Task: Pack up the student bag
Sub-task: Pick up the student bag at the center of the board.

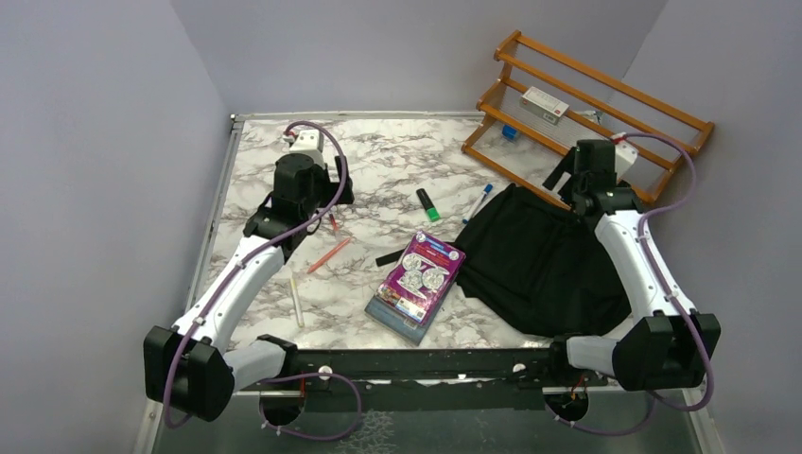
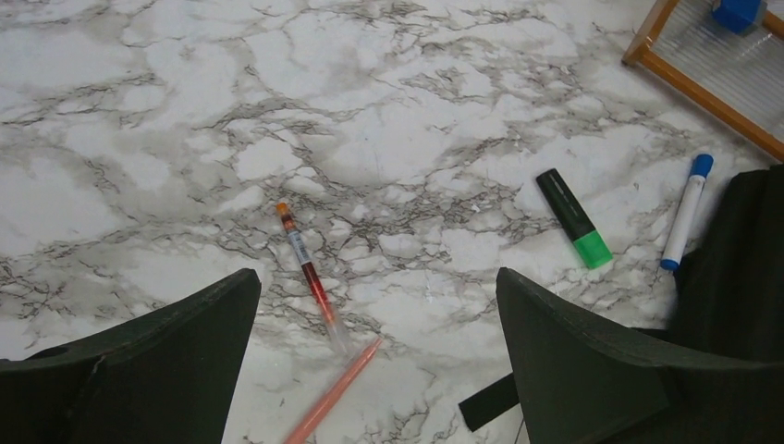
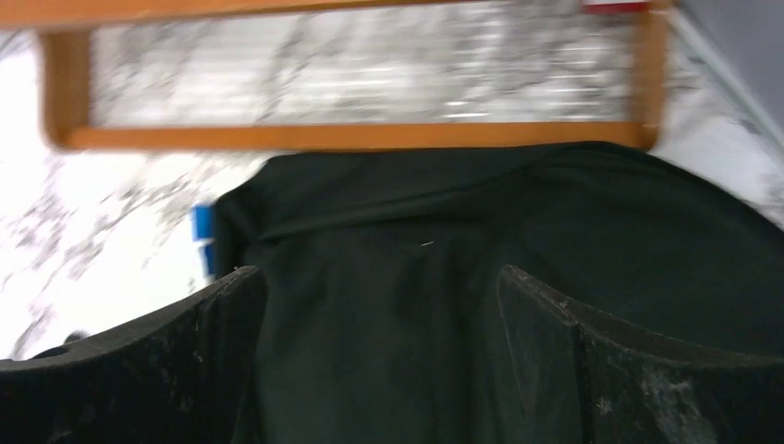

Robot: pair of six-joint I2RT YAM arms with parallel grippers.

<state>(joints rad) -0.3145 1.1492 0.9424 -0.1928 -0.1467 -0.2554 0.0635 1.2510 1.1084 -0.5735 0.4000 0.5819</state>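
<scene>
The student bag [image 1: 539,260] is a big black fabric backpack lying flat at the right of the marble table; its edge [image 2: 740,268] shows in the left wrist view and its cloth [image 3: 416,277] fills the right wrist view. My right gripper [image 3: 379,273] hovers open over the bag's far edge, nothing between its fingers. My left gripper [image 2: 377,277] is open above a red pen [image 2: 307,271] and an orange pen [image 2: 333,393]. A green highlighter [image 2: 575,218] and a blue marker [image 2: 686,211] lie left of the bag. A purple book [image 1: 416,284] lies by the bag's near left edge.
A wooden rack [image 1: 586,113] lies at the back right, just beyond the bag, with a white box [image 1: 544,104] on it and a small blue item [image 1: 510,132]. A pale pencil [image 1: 296,300] lies near the left arm. A black strap [image 2: 487,402] pokes out from the bag.
</scene>
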